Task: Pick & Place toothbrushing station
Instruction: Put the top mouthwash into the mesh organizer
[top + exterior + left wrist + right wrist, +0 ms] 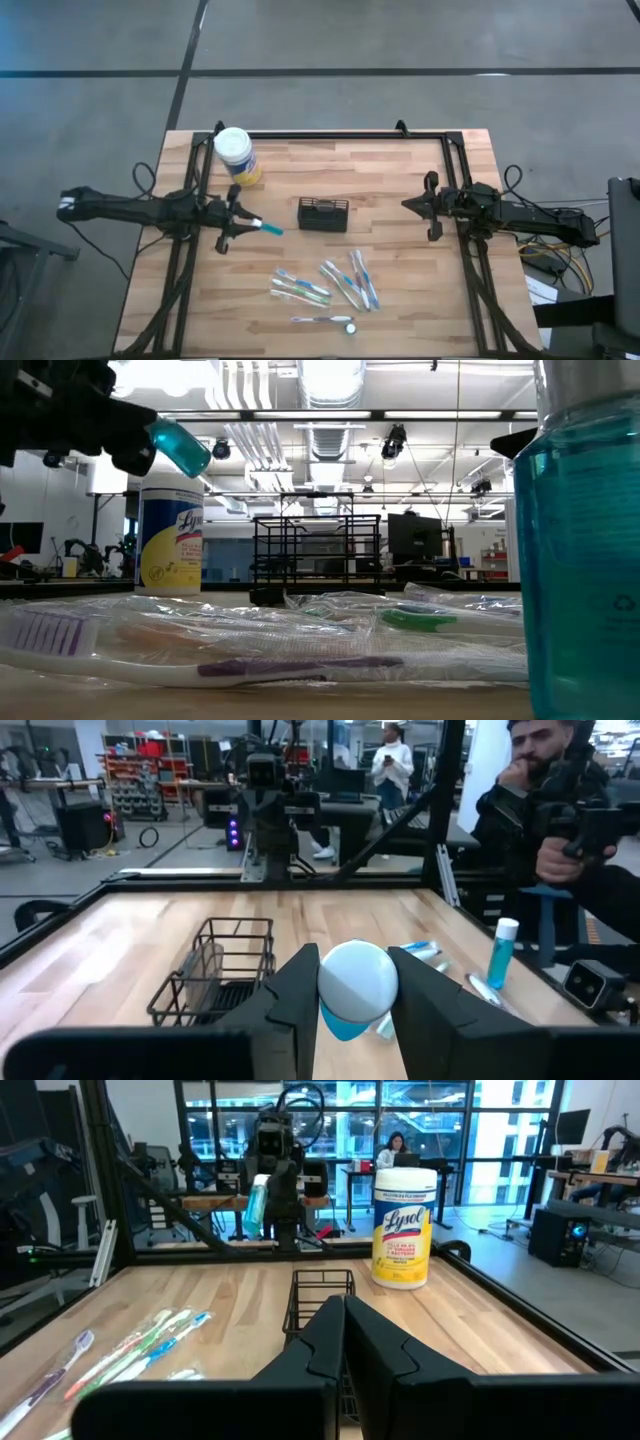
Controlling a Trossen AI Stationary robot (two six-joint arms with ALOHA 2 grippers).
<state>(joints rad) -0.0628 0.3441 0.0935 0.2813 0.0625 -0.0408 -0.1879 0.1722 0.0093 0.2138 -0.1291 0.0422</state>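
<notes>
Overhead, wood-plank table, grey floor; in the right wrist view, workshop behind, person seated.

The right gripper's own closed fingers hide the near half of the black caddy. Ahead of the jaws, its floor cannot be made out.

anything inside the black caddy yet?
The black caddy shows no toothbrush in the high view; the left wrist view shows a pale flat shape against one wall, unclear what. The left gripper covers part of its floor in that wrist view.
</notes>
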